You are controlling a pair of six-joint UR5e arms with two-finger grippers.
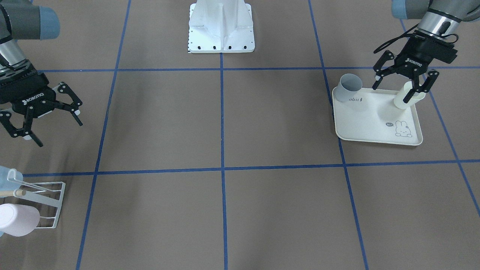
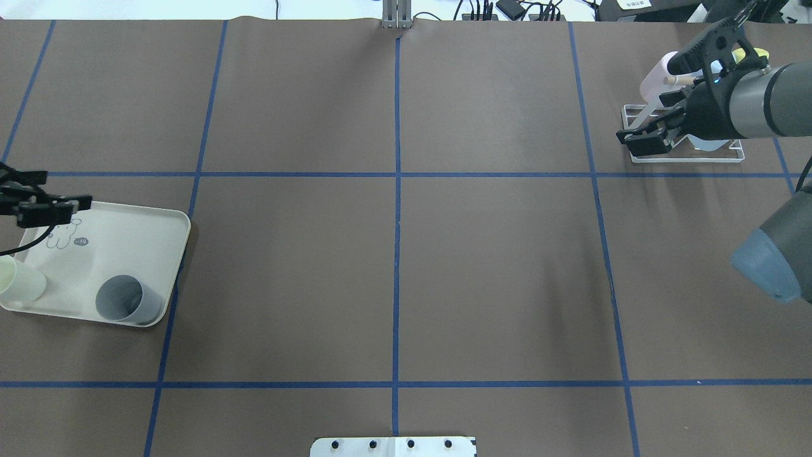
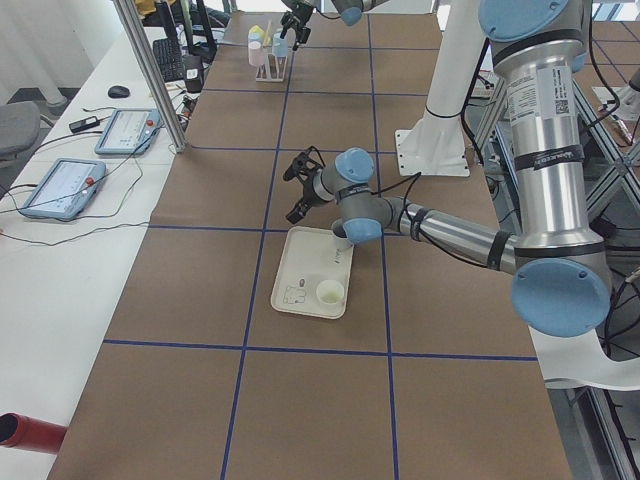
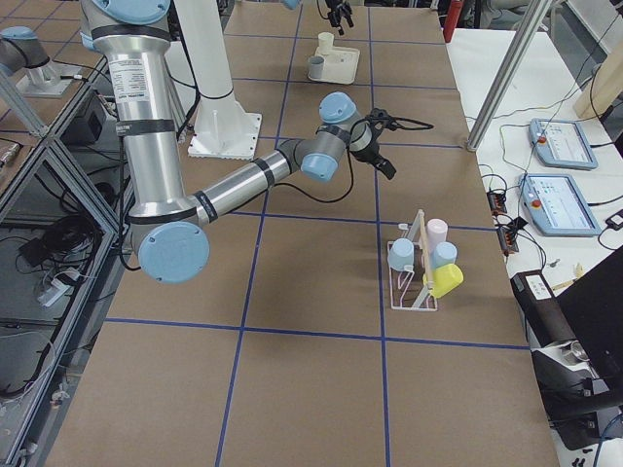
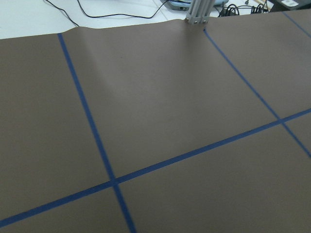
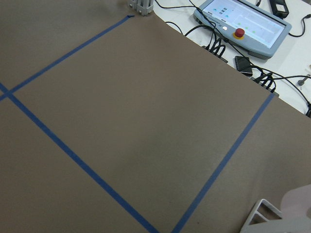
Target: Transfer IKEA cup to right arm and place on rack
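Wide brown table (image 2: 495, 266) gridded in blue tape, and the whole middle stretch lies between the two work spots. The cream rabbit-print tray (image 1: 367, 120) sits at the robot's left end, well in from the table's end edge. The white wire rack (image 1: 52, 202) stands at the opposite end, out by the far, operator-side edge. Beyond that edge is a white bench with a control pendant (image 6: 248, 24) and cables.

The left gripper (image 1: 393, 88) hovers above the tray, fingers spread wide and gripping nothing. In the front view one finger overlaps the cream cup (image 1: 403, 101), but the overhead and side views show it well above the cup and apart from it. The right gripper (image 1: 60, 134) hangs over bare table on the robot's side of the rack, jaws also spread and holding nothing.

Now the cup itself: a plain, pale cream tumbler with no handle, tapered, standing mouth up in the tray's outer corner nearest the robot. A grey cup (image 1: 348, 88) stands in the neighbouring corner, well apart from it. The rack carries a pink cup (image 1: 17, 219), a blue cup (image 1: 7, 178) and a yellow one (image 4: 446, 280).
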